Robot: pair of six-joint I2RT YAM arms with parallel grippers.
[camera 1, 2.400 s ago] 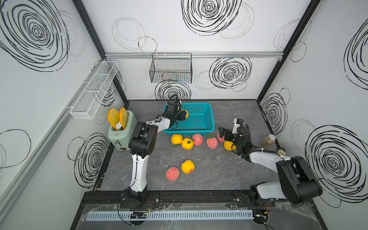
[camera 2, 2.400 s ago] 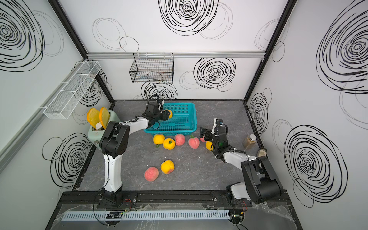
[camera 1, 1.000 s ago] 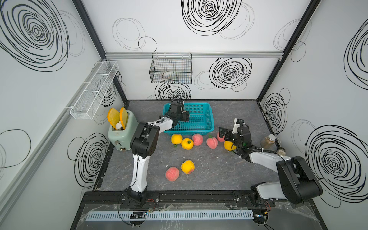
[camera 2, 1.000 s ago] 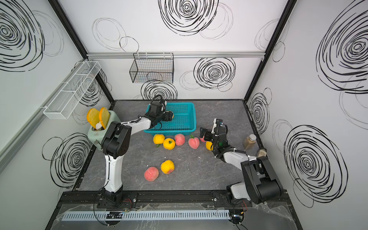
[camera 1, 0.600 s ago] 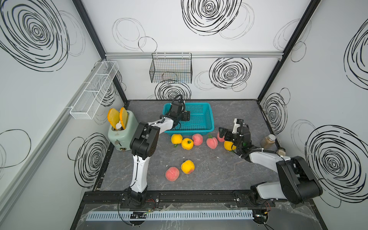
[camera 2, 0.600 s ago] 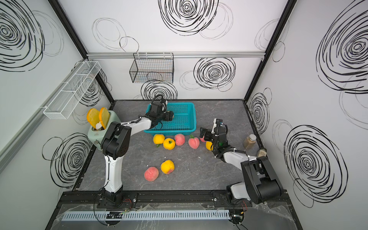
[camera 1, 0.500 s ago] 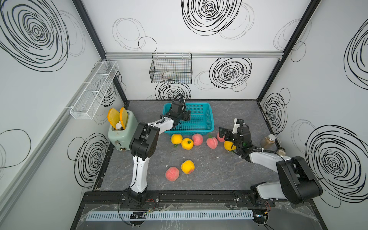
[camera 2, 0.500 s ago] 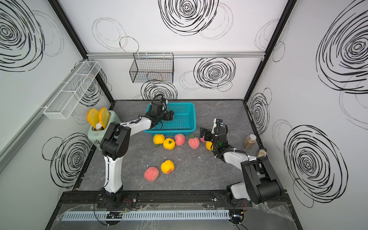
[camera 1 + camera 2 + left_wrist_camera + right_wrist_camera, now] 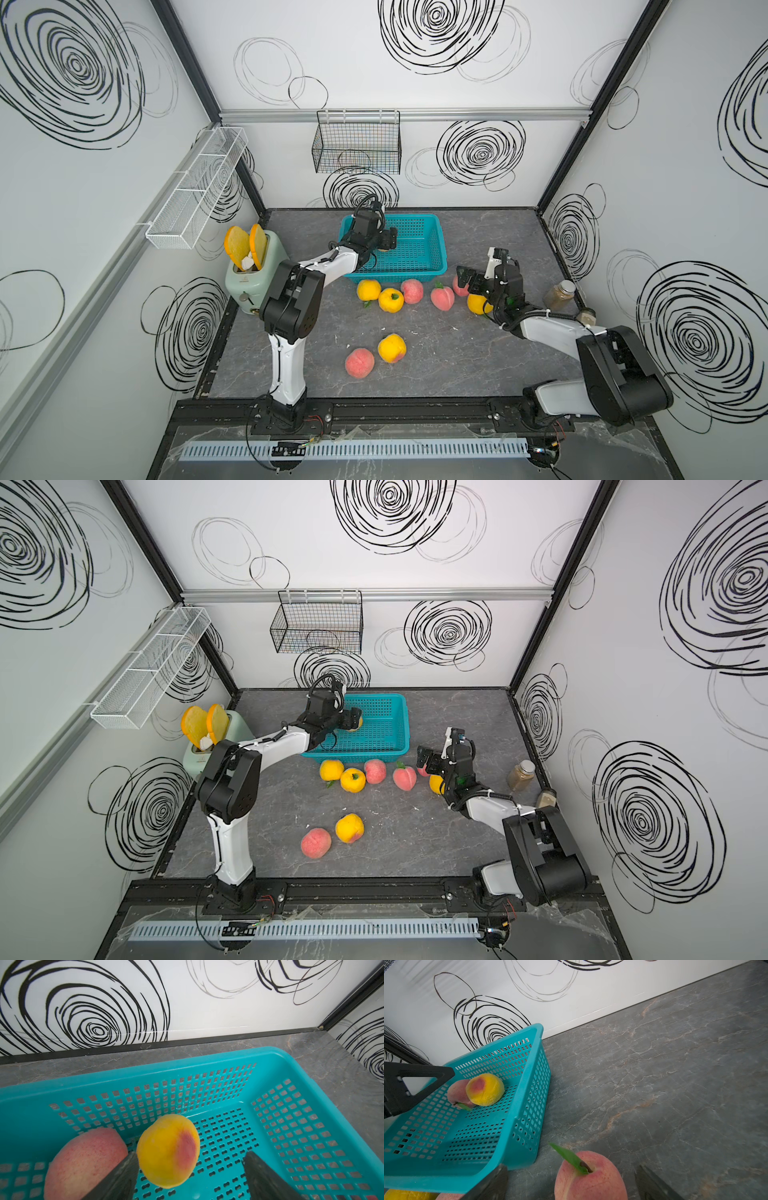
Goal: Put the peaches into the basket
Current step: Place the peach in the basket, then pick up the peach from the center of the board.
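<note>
Swirl-painted white walls (image 9: 415,104) enclose a grey marbled tabletop (image 9: 457,361), with the turquoise basket (image 9: 415,255) near its back. Two peaches (image 9: 168,1151) lie inside it by the left gripper (image 9: 190,1156), whose jaws are parted. The right gripper (image 9: 571,1167), jaws wide, straddles a pink peach (image 9: 591,1180) outside the basket.

I'm looking into a small booth with white walls (image 9: 353,50) covered in black scribbled swirls (image 9: 481,153). Black posts (image 9: 189,62) run up the back corners, and a silver rail (image 9: 478,115) crosses the back wall. A black wire basket (image 9: 357,145) hangs from it, and a white mesh rack (image 9: 199,187) sits on a side wall. The floor (image 9: 449,357) is grey marbled stone, evenly lit.
</note>
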